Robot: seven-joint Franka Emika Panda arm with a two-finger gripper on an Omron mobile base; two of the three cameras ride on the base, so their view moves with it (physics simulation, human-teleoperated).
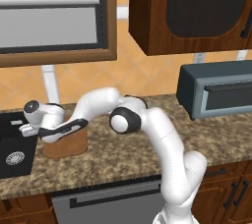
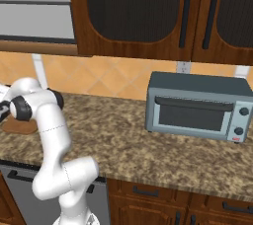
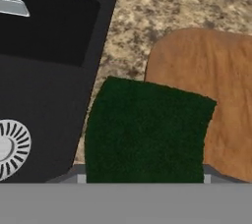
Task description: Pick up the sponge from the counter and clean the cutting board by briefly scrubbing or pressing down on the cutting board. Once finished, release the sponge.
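Over cutting board [image 3: 211,85] edge: arm bent, sponge [image 3: 147,132] below hand

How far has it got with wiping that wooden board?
Done: the sponge looks picked up, sitting close under the hand camera. In hand: the arm reaches left, the sponge hanging partly over the cutting board's edge beside the black sink. Left: pressing or scrubbing, then letting go. The fingers show at both sides of the sponge.

sponge [image 3: 147,132]: dark green, matt, rough under my claw | cutting board [image 3: 216,85]: smooth brown wood, right of frame | counter [image 3: 142,16]: speckled polished stone | sink [image 3: 44,70]: matt black
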